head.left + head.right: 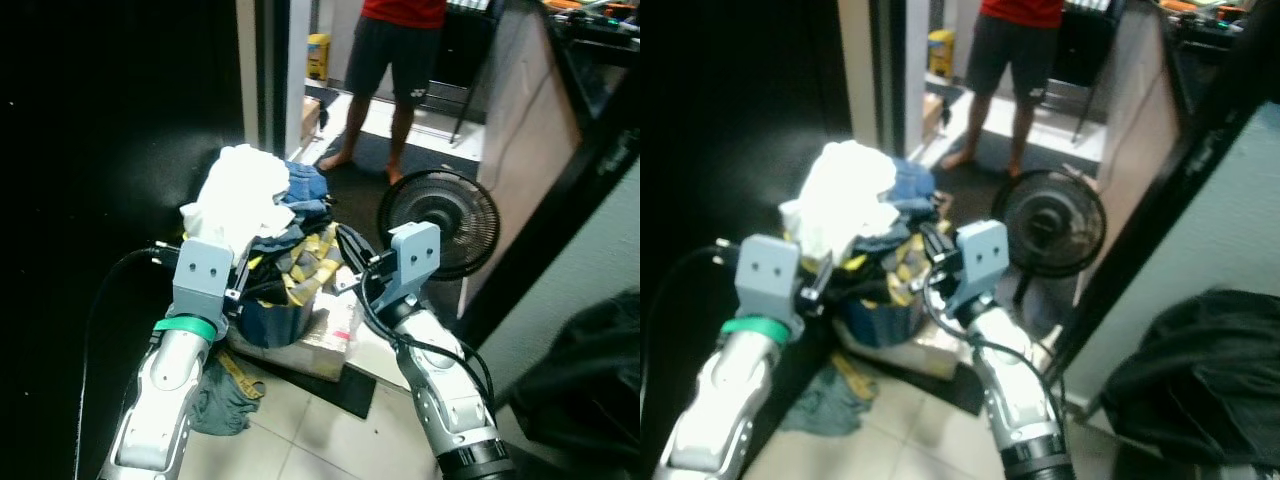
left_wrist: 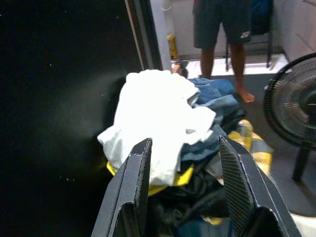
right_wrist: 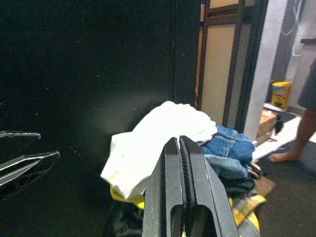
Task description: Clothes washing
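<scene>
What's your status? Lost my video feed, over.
Left gripper open, aimed at white garment atop heaped laundry basket. Right gripper shut, empty, beside the pile. Standing fan close right; person beyond.

A black wall (image 1: 120,130) hemmed the laundry pile (image 1: 270,230) on the left; a fan (image 1: 438,222) crowded its right.

Black floor fan (image 1: 438,222), barefoot person (image 1: 392,60), perhaps a yellow container (image 1: 318,55)
</scene>
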{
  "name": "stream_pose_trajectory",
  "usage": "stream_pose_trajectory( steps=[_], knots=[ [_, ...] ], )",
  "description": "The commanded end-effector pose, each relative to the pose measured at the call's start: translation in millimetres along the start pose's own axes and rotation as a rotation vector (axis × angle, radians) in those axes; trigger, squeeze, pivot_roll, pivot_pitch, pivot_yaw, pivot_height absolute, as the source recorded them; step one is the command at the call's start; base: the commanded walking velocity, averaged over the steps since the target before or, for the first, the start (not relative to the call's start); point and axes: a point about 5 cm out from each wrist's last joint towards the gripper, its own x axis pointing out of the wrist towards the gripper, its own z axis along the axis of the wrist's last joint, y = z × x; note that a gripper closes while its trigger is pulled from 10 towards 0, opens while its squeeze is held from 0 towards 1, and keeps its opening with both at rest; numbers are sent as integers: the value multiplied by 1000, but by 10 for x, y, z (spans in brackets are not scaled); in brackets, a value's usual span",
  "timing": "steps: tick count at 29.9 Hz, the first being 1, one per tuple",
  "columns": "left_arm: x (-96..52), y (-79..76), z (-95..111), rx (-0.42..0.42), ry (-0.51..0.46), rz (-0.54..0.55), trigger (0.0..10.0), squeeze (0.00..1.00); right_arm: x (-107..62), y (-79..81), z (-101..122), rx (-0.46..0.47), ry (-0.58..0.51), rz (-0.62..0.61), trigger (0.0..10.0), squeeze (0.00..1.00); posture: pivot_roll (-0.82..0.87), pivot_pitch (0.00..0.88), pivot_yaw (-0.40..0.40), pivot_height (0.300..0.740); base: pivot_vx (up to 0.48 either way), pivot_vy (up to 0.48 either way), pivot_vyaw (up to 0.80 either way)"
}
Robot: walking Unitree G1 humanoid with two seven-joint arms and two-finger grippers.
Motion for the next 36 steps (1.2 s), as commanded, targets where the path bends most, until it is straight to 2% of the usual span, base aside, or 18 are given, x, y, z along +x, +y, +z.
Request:
stream_pose_trajectory(
  steps=[1,36],
  knots=[
    [-5,-47,-18,-8,8,-18,10000,0,-36,-53,-23,-7,9,-17,10000,0,54,66,6,740,480,0,0],
    [-22,-62,-38,-9,16,-19,10000,0,-57,-41,-44,-15,23,-14,10000,0,53,80,4,740,480,0,0]
  ],
)
